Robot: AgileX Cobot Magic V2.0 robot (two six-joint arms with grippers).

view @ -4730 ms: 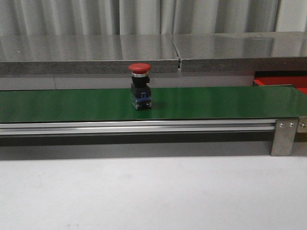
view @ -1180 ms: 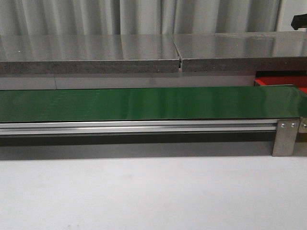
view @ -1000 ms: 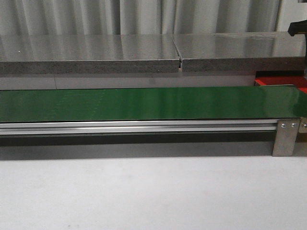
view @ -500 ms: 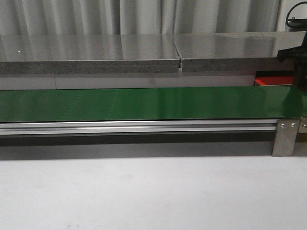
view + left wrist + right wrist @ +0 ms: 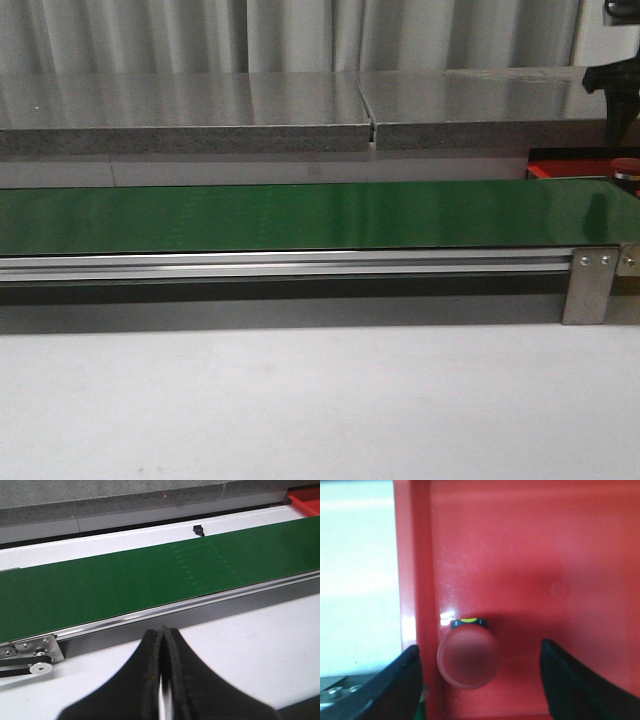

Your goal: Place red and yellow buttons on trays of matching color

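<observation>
Presently: small round button with red domed cap (image 5: pixel 468 661) standing inside the flat bright red plastic tray (image 5: pixel 530 555), close against the tray's raised wall. Right gripper (image 5: pixel 475 677) directly above, jaws spread wide to either side of the cap, touching nothing; black fingers (image 5: pixel 572 685) well clear of it. Left gripper (image 5: pixel 161 680) idle over the white tabletop (image 5: pixel 250 640) beside the long dark green conveyor belt (image 5: pixel 125 582), jaws pressed together on nothing. Front view catches only a sliver of tray (image 5: pixel 575 168) and a red speck at the frame edge, possibly the cap; too cropped to be sure.

Risks, judged from this:
- Button near the wall; a finger clipping the cap on withdrawal could tip it or knock it over the rim towards the belt end.
- Sideways drift before lifting would cause exactly that; straight rise looks safest.
- Base hidden under the cap, so upright seating unconfirmed.
</observation>
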